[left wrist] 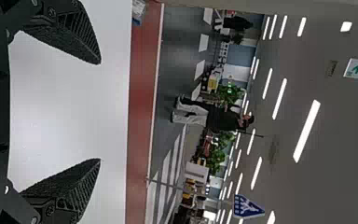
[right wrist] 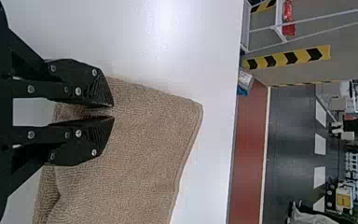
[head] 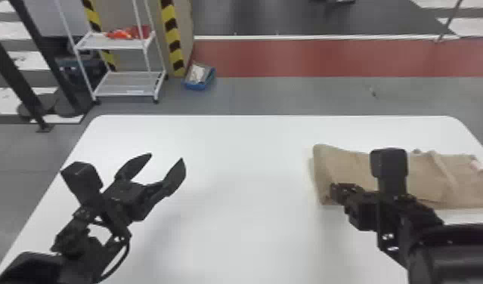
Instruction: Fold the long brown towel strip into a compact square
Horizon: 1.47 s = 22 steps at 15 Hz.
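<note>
Brown towel (head: 348,168), nubbly and oblong, bunches between right fingers (head: 339,192).

Your white worktop (head: 236,151), rounded at its far corners, runs beneath your left claw (head: 167,157) and your right claw (head: 333,192). On it you have the brown towel (head: 346,166), layered, touching the right claw, well apart from the left.

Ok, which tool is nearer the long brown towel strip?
Right. The right tool pinches the towel at its left end; the left tool hangs open, well to the towel's left.
</note>
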Available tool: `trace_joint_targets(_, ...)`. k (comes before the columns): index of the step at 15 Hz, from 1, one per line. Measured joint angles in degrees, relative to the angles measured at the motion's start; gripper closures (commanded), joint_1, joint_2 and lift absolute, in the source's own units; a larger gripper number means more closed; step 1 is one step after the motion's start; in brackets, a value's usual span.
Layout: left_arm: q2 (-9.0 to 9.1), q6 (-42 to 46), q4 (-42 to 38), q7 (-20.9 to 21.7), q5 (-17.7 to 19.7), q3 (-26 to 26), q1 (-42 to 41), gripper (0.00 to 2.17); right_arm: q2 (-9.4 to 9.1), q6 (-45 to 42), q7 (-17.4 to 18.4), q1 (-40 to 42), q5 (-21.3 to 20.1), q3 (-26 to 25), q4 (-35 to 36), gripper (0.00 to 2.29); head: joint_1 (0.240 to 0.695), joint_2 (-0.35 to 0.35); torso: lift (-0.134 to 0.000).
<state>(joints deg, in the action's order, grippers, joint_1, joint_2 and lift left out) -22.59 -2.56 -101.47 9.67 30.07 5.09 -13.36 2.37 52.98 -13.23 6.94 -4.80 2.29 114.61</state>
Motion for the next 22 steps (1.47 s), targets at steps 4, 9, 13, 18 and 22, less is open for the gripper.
trace_joint_targets(4,0.00,0.14,0.06,-0.05,0.06,-0.21,0.18,0.15,-0.22,-0.95,0.55,0.04,0.77,2.42,0.59,1.69,0.695,0.065,-0.124)
trace_joint_targets(9,0.11,0.20,1.40,-0.09,0.00,-0.47,0.93,0.15,-1.76,-1.57,0.70,-0.61,3.28,6.93,2.44,1.69,0.695,0.134,-0.124)
trace_joint_targets(13,0.16,0.37,1.85,-0.07,-0.02,-0.82,1.21,0.15,-2.36,-1.71,0.85,-3.22,3.01,14.25,1.86,1.69,0.695,0.218,-0.124)
trace_joint_targets(18,0.00,0.61,2.14,0.22,0.00,-1.37,0.90,0.15,-2.37,-4.01,1.71,-4.77,2.50,20.72,-1.22,1.69,0.695,0.290,-0.124)
trace_joint_targets(22,0.08,0.76,3.14,0.35,-0.04,-0.96,1.38,0.15,-2.37,-5.00,1.73,-3.70,2.42,22.52,-1.63,1.47,0.695,0.310,-0.124)
